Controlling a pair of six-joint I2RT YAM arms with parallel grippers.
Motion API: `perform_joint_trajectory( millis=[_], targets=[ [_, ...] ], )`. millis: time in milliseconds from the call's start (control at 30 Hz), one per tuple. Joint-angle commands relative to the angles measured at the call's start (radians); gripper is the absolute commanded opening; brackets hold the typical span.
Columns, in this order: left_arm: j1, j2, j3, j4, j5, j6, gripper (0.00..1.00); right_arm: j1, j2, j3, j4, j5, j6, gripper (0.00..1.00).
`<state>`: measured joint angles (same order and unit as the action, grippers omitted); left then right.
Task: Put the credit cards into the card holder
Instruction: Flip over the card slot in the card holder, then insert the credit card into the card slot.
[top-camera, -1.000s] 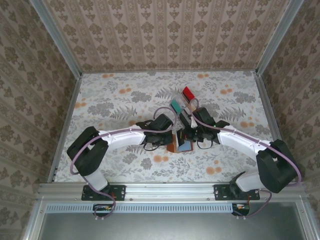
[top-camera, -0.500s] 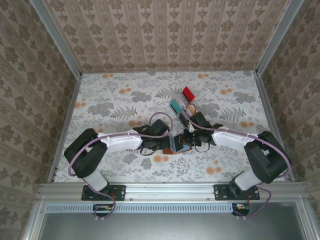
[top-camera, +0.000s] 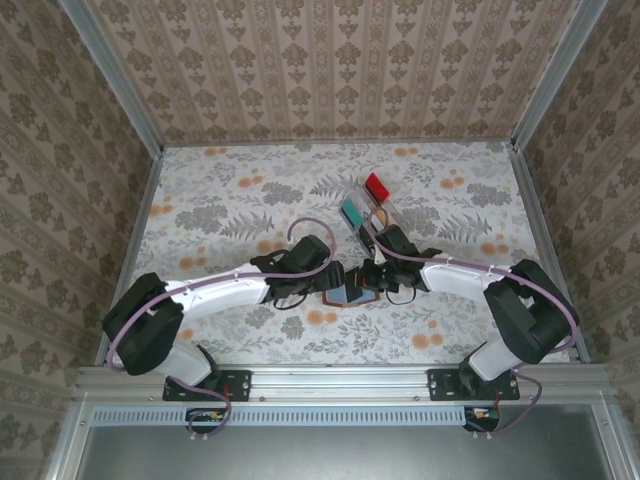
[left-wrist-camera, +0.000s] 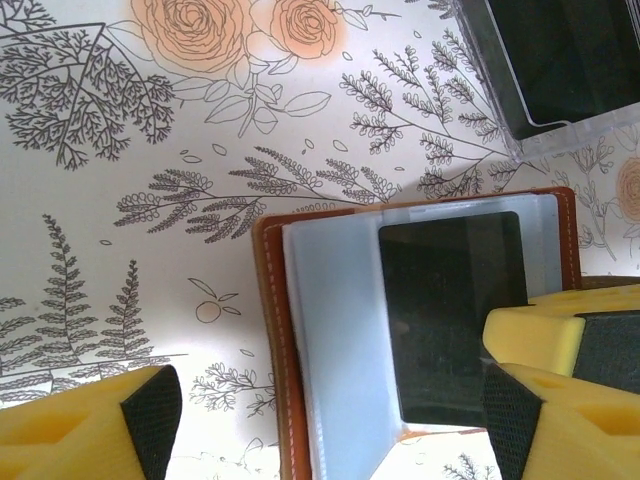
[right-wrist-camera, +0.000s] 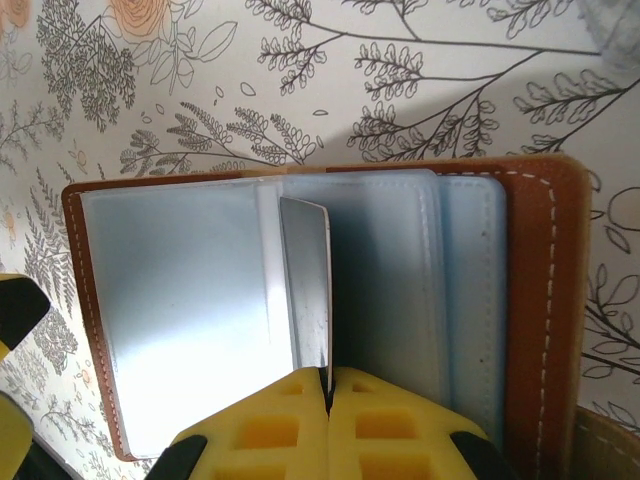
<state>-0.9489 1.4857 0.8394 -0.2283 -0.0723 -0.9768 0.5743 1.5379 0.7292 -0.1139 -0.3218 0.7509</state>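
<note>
The card holder (right-wrist-camera: 545, 300), a brown wallet, lies open on the floral table with its pale blue-grey pockets (right-wrist-camera: 180, 300) facing up. My right gripper (right-wrist-camera: 327, 385) is shut on a grey credit card (right-wrist-camera: 308, 285), held edge-on with its far end down at the pockets near the fold. From the left wrist view the same card (left-wrist-camera: 450, 320) shows its dark face over the wallet (left-wrist-camera: 272, 330). My left gripper (left-wrist-camera: 330, 425) stands open, a finger on either side of the wallet and nothing gripped. Seen from above, both grippers meet at the wallet (top-camera: 345, 293).
A clear plastic slotted rack (top-camera: 368, 205) with red and teal pieces stands just behind the wallet; its corner (left-wrist-camera: 560, 70) is close in the left wrist view. Patterned walls enclose the table on three sides.
My left gripper has gone from shut to open and its arm has stretched higher and further left. The right gripper stays shut on the card over the wallet.
</note>
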Motion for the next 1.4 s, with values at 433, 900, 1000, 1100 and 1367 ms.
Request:
perform_joint_trajectory(
  millis=[433,900,1000,1100,1367],
  targets=[
    [0.008,0.205,0.048,-0.067,-0.014,0.021,0.16,0.009,0.024,-0.031,0.030,-0.008,0.029,0.00],
    [-0.014,0.248,0.063,-0.065,0.000,0.017,0.17,0.037,0.098,-0.053,0.084,-0.010,0.050,0.00],
    [-0.020,0.246,0.067,-0.065,-0.004,0.013,0.20,0.045,0.112,-0.047,0.092,-0.012,0.052,0.00],
    [-0.023,0.239,0.066,-0.070,-0.014,0.008,0.22,0.052,0.126,-0.036,0.090,-0.023,0.051,0.00],
    [-0.022,0.218,0.070,-0.109,-0.050,0.015,0.19,0.057,0.102,-0.008,0.010,-0.041,-0.005,0.00]
  ],
)
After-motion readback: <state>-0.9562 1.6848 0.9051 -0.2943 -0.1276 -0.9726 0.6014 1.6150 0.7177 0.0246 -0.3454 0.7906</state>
